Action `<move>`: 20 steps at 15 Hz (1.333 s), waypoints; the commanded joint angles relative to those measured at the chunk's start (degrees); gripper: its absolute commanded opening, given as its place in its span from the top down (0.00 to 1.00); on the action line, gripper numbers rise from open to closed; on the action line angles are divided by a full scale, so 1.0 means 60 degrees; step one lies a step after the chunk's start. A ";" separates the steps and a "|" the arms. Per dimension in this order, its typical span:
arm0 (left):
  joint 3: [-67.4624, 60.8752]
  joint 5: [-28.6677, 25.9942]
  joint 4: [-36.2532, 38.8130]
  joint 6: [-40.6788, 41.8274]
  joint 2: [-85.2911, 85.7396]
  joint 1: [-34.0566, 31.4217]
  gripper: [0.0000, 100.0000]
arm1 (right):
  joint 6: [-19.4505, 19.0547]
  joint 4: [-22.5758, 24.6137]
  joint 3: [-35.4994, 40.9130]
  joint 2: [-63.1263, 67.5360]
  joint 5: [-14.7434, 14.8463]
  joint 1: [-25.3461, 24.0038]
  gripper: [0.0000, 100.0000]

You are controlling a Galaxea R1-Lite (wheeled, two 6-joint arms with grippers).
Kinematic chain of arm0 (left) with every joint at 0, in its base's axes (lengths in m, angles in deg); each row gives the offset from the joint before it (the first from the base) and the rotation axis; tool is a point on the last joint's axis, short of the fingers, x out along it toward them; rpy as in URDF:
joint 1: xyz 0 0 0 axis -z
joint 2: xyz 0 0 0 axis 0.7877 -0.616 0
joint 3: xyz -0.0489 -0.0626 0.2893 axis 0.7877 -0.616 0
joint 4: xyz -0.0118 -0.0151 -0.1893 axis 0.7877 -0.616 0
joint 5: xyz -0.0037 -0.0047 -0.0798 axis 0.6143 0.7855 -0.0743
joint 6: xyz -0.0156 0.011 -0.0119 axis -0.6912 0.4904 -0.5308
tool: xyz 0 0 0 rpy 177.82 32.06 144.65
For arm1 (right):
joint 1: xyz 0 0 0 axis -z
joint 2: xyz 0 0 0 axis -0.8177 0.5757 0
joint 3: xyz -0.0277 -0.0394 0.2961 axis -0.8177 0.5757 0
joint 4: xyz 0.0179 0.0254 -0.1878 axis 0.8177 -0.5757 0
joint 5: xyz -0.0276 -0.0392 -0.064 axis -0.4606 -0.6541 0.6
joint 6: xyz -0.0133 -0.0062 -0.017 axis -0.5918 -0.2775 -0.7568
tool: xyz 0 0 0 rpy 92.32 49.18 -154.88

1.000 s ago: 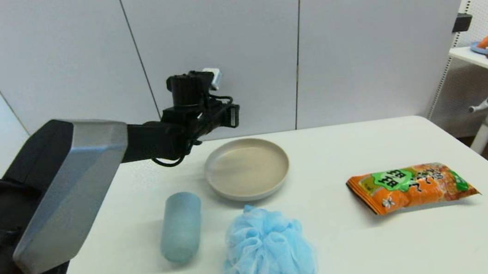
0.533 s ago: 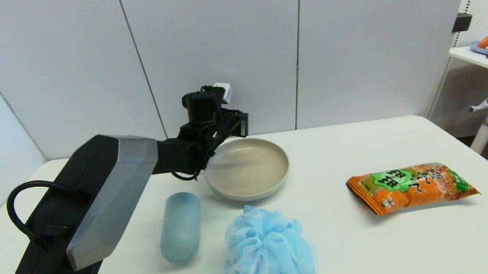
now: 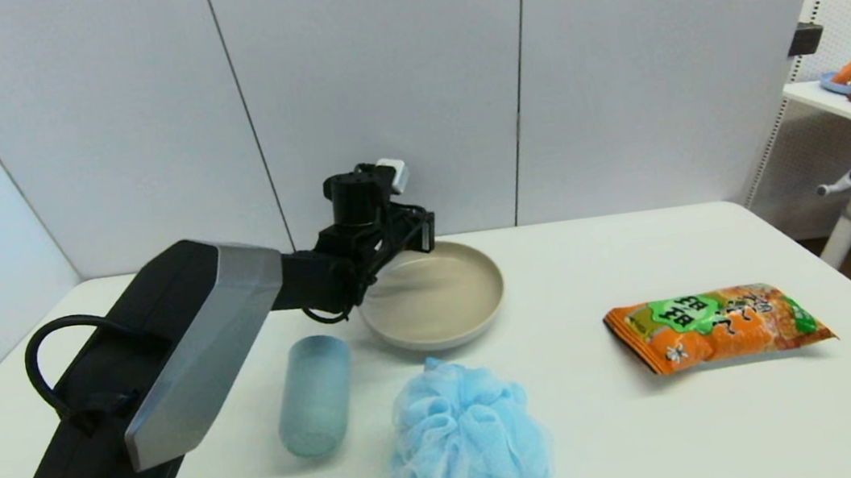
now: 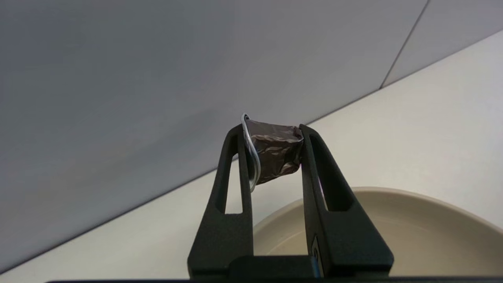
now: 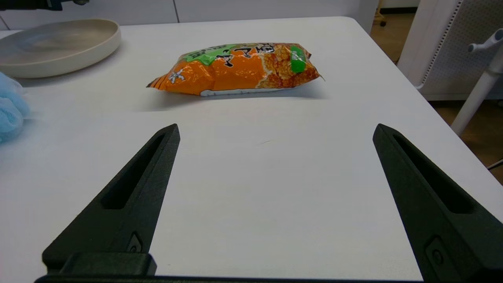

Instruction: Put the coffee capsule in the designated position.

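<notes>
In the left wrist view the coffee capsule (image 4: pixel 275 155), a crumpled dark brown foil piece with a silver rim, is pinched between my two black fingertips. My left gripper (image 4: pixel 271 129) is shut on it and hangs above the table just beyond the rim of the beige plate (image 4: pixel 432 196). In the head view the left gripper (image 3: pixel 425 235) hovers over the back left rim of the plate (image 3: pixel 438 341); the capsule is hidden there. My right gripper (image 5: pixel 275 127) stands open and empty low over the table, near the front right.
A pale blue cup (image 3: pixel 315 395) lies on its side in front of the plate's left side. A blue bath pouf (image 3: pixel 466 441) sits beside it. An orange snack bag (image 3: pixel 716 325) lies to the right. White wall panels stand close behind the table.
My left arm has swung right and dropped lower, carrying the gripper from beyond the plate's left side to just over its back left rim. The table's things have not moved.
</notes>
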 commanded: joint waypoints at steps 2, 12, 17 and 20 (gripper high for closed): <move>-0.0084 -0.0003 0.0056 0.0019 0.0074 -0.0047 0.00 | 0.0000 0.0000 0.0000 0.0013 0.0002 -0.0003 0.00; -0.0685 -0.0105 -0.8147 0.0268 0.4849 -0.0091 0.00 | 0.0000 0.0000 0.0000 0.0013 0.0002 -0.0003 0.00; -0.4142 -0.0003 -1.4738 0.0356 1.0753 -0.1160 0.00 | 0.0000 0.0000 0.0000 0.0013 0.0002 -0.0003 0.00; -0.9665 -0.0032 -0.9538 0.0927 1.4268 -0.2362 0.00 | 0.0000 0.0000 0.0000 0.0013 0.0002 -0.0003 0.00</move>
